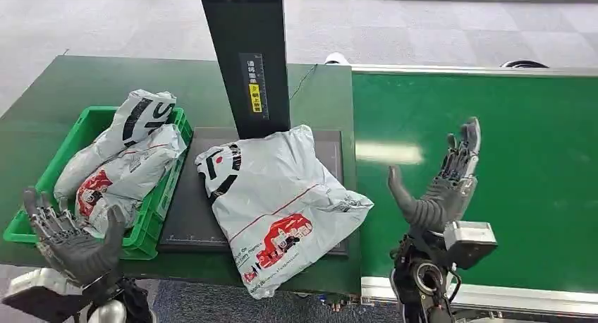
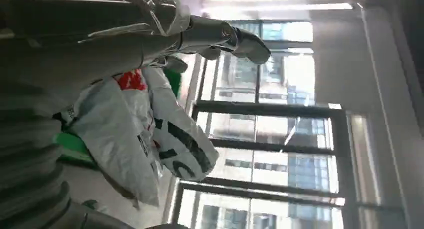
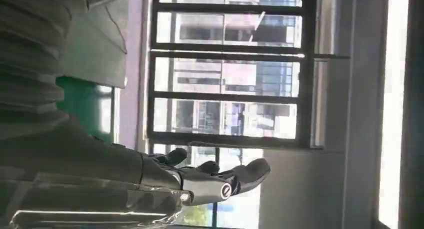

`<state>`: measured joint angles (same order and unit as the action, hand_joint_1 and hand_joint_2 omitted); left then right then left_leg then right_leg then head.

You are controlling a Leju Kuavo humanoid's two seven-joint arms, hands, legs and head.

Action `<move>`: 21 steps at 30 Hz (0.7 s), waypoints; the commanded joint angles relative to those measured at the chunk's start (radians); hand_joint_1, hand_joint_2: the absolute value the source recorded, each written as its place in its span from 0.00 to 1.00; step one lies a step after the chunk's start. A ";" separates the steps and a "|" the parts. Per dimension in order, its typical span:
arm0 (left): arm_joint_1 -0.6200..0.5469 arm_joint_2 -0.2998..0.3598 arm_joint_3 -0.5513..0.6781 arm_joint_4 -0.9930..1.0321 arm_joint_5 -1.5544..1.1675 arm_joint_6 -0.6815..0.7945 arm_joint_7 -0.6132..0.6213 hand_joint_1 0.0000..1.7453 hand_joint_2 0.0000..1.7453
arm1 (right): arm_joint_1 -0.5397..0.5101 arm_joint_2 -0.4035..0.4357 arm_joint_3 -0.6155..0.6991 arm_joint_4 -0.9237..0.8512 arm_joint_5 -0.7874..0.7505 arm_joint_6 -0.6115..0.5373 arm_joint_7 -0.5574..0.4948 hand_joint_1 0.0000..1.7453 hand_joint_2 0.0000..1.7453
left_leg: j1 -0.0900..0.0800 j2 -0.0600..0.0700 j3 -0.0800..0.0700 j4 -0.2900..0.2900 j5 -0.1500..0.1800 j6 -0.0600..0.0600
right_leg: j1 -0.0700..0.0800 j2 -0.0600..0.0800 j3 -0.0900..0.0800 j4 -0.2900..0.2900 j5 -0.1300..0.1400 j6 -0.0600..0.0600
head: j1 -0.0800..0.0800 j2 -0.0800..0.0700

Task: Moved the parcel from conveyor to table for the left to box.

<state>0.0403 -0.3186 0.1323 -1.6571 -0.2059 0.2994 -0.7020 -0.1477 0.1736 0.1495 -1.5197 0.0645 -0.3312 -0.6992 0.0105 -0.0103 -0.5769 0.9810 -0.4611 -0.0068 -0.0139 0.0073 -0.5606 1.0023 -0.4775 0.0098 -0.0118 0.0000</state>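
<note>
Head view: grey parcel (image 1: 278,203) lies flat on dark pad (image 1: 185,221) on tabletop (image 1: 84,83), just beside green conveyor (image 1: 536,161). Right hand (image 1: 441,185) raised over belt, fingers spread, empty. Left hand (image 1: 70,238) spread, empty, at near corner of green crate (image 1: 151,224) w/ two parcels.

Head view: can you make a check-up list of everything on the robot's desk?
Surface: dark green table with a grey mat; green conveyor beside it.
Job's things: grey parcel lies on the mat, its corner hanging over the table's near edge.
Clutter: green box holds two more parcels.
Hands: left hand is open near the box; right hand is open above the conveyor.
Cables: thin wire on the table by the black post.
Surroundings: grey carpet; windows in the right wrist view.
</note>
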 commanded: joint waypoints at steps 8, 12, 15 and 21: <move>-0.160 0.116 -0.457 0.392 -0.555 -0.025 0.210 0.00 1.00 | 0.007 0.030 -0.113 -0.026 -0.022 0.121 0.001 0.00 1.00 | -0.001 -0.003 0.002 -0.002 0.002 0.001 | 0.000 -0.004 0.003 -0.002 0.000 0.000 | 0.000 0.000; -0.160 0.116 -0.457 0.392 -0.555 -0.025 0.210 0.00 1.00 | 0.007 0.030 -0.113 -0.026 -0.022 0.121 0.001 0.00 1.00 | 0.000 0.002 0.002 -0.002 0.000 0.000 | 0.000 0.000 0.003 -0.002 0.001 -0.001 | 0.000 0.000; -0.160 0.116 -0.457 0.392 -0.555 -0.025 0.210 0.00 1.00 | 0.007 0.030 -0.113 -0.026 -0.022 0.121 0.001 0.00 1.00 | 0.000 0.001 0.003 -0.002 0.000 0.000 | 0.000 -0.001 0.003 -0.002 0.000 -0.001 | 0.000 0.000; -0.186 0.134 -0.481 0.422 -0.595 -0.043 0.229 0.00 1.00 | -0.002 0.031 -0.114 -0.009 -0.024 0.130 0.001 0.00 1.00 | 0.000 0.002 0.002 -0.002 0.001 0.000 | 0.001 0.000 0.002 -0.002 0.001 -0.001 | 0.000 0.000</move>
<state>-0.0895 -0.2361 -0.2949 -1.3439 -0.7580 0.2754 -0.5013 -0.1131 0.2029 0.0694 -1.6056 0.0427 -0.2121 -0.6989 0.0106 -0.0087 -0.5769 0.9808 -0.4611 -0.0069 -0.0136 0.0080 -0.5605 1.0023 -0.4774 0.0098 -0.0118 0.0000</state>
